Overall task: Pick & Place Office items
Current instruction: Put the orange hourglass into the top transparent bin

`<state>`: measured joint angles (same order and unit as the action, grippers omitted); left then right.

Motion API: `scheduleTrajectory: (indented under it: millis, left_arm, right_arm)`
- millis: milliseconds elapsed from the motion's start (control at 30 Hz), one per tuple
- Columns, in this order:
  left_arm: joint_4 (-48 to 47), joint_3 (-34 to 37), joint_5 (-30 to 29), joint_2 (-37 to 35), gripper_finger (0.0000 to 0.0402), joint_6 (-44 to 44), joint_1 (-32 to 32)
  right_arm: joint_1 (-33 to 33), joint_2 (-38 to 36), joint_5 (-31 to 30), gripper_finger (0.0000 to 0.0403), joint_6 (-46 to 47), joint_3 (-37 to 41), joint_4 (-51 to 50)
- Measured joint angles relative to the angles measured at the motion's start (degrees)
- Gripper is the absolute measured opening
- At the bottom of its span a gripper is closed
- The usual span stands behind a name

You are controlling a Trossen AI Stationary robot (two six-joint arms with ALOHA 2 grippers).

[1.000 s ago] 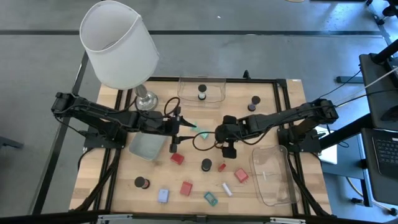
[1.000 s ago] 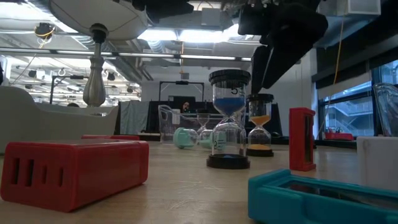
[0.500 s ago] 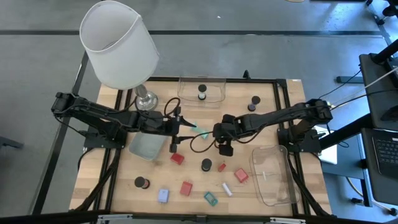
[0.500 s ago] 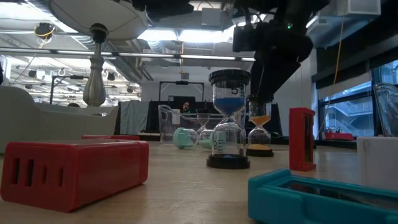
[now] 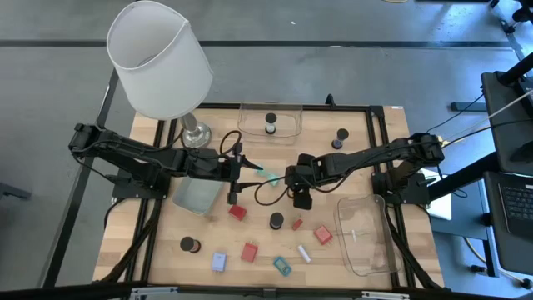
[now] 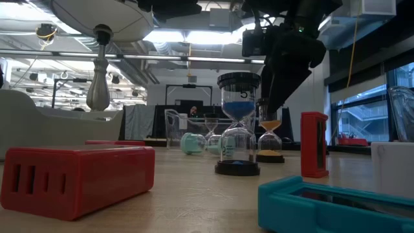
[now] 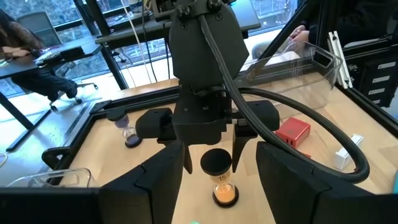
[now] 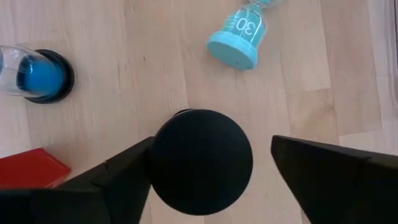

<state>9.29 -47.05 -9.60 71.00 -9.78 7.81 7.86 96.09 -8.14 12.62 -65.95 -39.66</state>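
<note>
The teal hourglass reads "30"; orange one "15".

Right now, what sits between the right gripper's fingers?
In the right wrist view, the black-capped hourglass stands between the right gripper's open fingers, untouched.

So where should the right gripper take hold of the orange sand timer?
Take the orange sand timer by its black top cap, coming straight down from above. It stands upright, and the cap is round, so the closing direction matters little. The right gripper already hangs over it, open, with its fingers on either side of the cap.
</note>
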Motion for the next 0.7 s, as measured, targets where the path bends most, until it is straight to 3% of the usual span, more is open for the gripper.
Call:
scheduleTrajectory:
  millis: [300,500,700]
  left_arm:
    - [0.03,0.00,0.01,0.00,0.0198,0.00,0.00]
    - [0.03,0.00,0.01,0.00,0.0198,0.00,0.00]
    - [0.05,0.00,-4.10,0.00,0.0198,0.00,0.02]
  right_arm:
    - [0.00,0.00,-0.06,0.0215,0.40,0.00,-0.02]
    - [0.00,-0.33,-0.79,0.0214,4.39,0.00,-0.23]
    - [-0.04,-3.38,-7.56,0.0218,5.54,-3.00,-2.98]
